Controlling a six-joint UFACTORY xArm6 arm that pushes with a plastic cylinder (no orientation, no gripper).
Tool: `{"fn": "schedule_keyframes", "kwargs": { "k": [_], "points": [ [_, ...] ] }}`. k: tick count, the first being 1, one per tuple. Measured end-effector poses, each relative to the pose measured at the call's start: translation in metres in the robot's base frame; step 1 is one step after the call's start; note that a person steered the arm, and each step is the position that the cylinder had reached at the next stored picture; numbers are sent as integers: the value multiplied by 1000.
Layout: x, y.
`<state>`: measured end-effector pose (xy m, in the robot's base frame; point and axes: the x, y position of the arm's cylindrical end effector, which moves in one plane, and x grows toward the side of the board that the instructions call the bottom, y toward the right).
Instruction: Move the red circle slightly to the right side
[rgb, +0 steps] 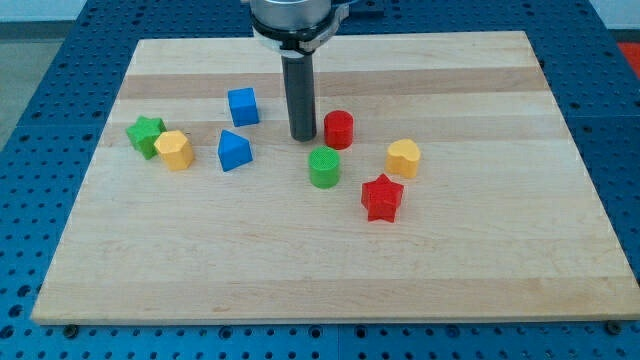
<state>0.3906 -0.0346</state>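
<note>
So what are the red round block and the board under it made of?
The red round block looks like matte plastic, perhaps 3D-printed: its top shows fine ridges. The board appears to be pale wood with a smooth finish, with visible grain and joined strips.

Just a plain dark cylinder rod, matte-looking, my tip (303, 139) flat-ended, hanging off a wider silver-and-black round collar up top.

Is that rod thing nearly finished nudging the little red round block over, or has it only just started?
Done: my tip is lined up just on the view's left of the red circle, the correct side for a rightward push. In hand: closing in; whether they touch I cannot tell. Left: the small push itself, toward the view's right, where the yellow block sits lower down.
</note>
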Motion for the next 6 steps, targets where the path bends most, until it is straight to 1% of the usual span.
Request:
{"fn": "schedule_keyframes", "kwargs": {
  "k": [2,3,5,6],
  "points": [
    [0,42],
    [-5,48],
    [-68,35],
    [-84,6]
  ]
}}
